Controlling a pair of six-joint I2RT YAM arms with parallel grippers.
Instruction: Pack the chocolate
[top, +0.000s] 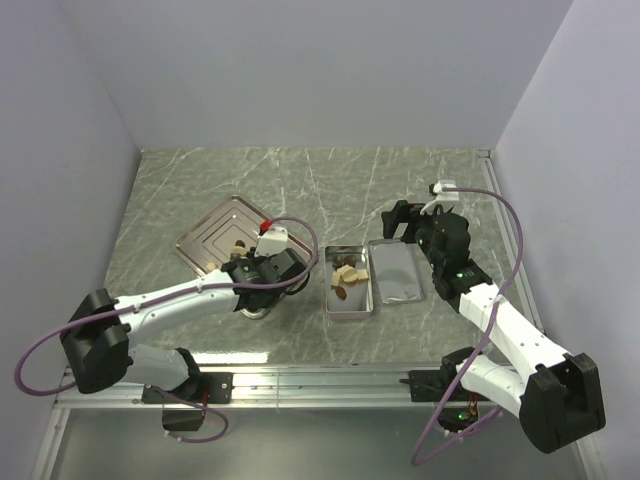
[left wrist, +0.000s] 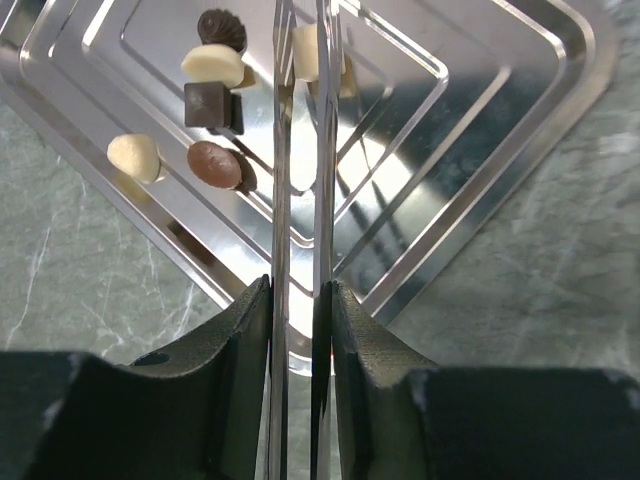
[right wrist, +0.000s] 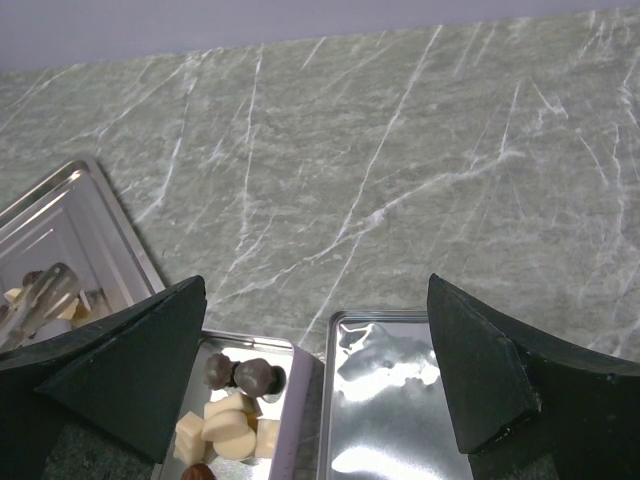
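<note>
Tray [left wrist: 480, 200]: chocolate [left wrist: 212, 65] beside left claw [left wrist: 300, 290]'s tongs [left wrist: 281, 150]

I can read no text, number, brand or sign in any of my views. The tongs [left wrist: 282, 150] clamped in my left end effector [left wrist: 300, 300], the steel tray [left wrist: 520, 120], the tin [top: 350, 310] and its lid [top: 398, 272] show bare metal only.

Left tool [left wrist: 300, 290] pinches tongs [left wrist: 281, 180], arm outstretched — right tool [right wrist: 316, 290] gapes wide.
</note>
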